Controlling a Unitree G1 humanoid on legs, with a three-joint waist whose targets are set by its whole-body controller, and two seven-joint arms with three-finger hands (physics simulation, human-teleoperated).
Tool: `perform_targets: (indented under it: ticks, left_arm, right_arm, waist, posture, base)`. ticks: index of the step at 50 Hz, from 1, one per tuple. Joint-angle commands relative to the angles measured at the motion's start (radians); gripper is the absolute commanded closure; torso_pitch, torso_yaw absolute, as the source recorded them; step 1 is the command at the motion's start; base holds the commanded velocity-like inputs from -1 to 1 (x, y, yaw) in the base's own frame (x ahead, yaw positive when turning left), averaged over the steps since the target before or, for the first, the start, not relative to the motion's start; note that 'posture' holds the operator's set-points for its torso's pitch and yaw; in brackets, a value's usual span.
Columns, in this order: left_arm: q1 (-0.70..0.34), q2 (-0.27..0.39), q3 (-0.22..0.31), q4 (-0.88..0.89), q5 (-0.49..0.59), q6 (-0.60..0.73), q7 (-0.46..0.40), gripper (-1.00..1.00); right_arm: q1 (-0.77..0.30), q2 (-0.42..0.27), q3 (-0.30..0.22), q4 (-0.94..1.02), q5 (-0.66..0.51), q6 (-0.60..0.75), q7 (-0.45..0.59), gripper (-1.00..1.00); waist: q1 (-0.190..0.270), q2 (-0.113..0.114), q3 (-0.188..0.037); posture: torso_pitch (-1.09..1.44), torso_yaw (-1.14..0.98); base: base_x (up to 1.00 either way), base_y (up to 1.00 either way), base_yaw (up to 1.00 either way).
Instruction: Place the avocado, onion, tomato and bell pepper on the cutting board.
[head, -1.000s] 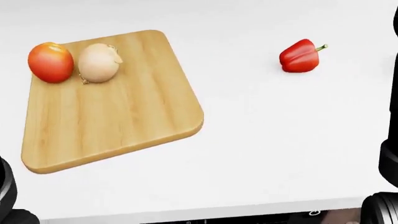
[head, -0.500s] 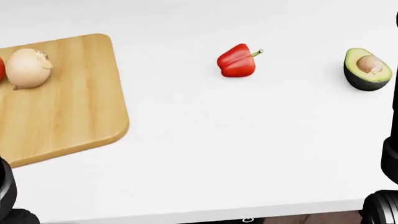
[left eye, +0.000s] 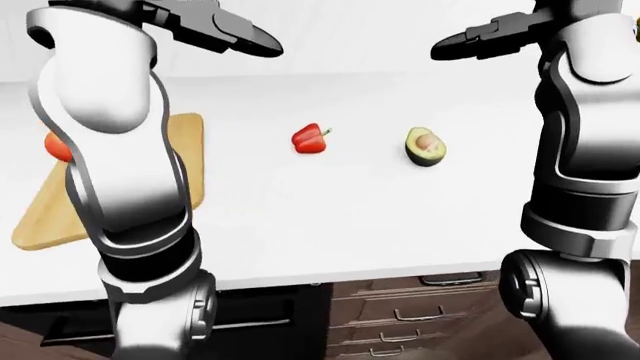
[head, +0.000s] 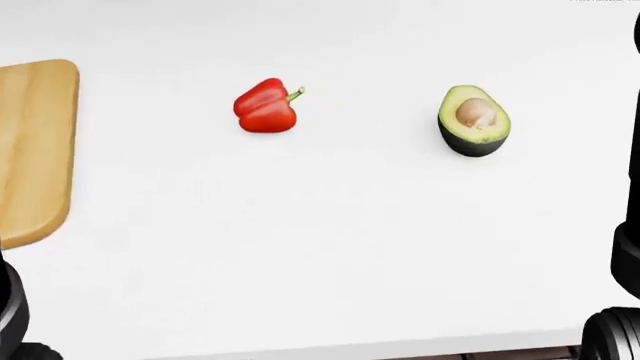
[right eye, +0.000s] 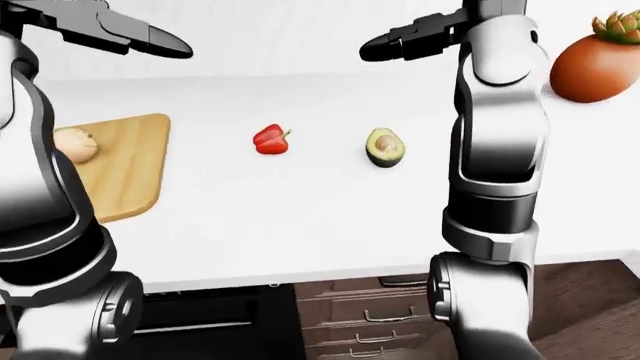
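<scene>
Wooden cutting board (right eye: 125, 161) carries an onion (right eye: 75, 144) only the right-eye view shows.

One bell pepper (head: 265, 106), one avocado (head: 474, 120) (halved), one onion (right eye: 74, 144), one tomato (left eye: 56, 147), one cutting board (right eye: 125, 161).

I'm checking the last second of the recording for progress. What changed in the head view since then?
Only the camera moved, panning right: the cutting board slid to the view's left edge, the tomato and onion left the view, the bell pepper shifted left, and the avocado came in. Nothing was grasped or released; both remain on the counter.
</scene>
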Motion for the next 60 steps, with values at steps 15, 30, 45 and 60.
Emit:
perform_targets:
  ticks: [15,30,45,60]
  left_arm:
    - [0.004,0.0,0.008,-0.018,0.009,-0.031,0.005,-1.0]
    - [0.017,-0.001,0.008,-0.019,0.009,-0.04,0.003,-1.0]
    - [0.003,0.002,0.012,0.0,0.003,-0.044,0.003,-1.0]
    - [-0.031,0.012,0.011,0.067,-0.009,-0.061,0.011,-1.0]
  right_arm:
    - [-0.027,-0.01,-0.002,-0.03,-0.01,-0.029,0.001,-1.0]
    - [-0.014,0.004,0.004,-0.022,-0.057,-0.053,0.0,-1.0]
    - [-0.026,0.001,0.002,-0.012,-0.065,-0.05,0.007,-1.0]
    - [-0.113,-0.044,0.046,0.104,-0.101,-0.043,0.099,-1.0]
  waist:
    - [-0.004,-0.098,-0.048]
    - [-0.017,-0.071,0.005]
    - [-0.021,-0.041,-0.023]
    - [-0.007,-0.042,-0.027]
  posture:
    - [0.0,0.0]
    - [0.0,0.0]
    - [0.0,0.0]
    - [0.0,0.0]
  base:
    - [0.0,-0.36,0.0]
    - [0.0,-0.05,0.0]
    - [0.0,0.0,0.0]
    - [0.0,0.0,0.0]
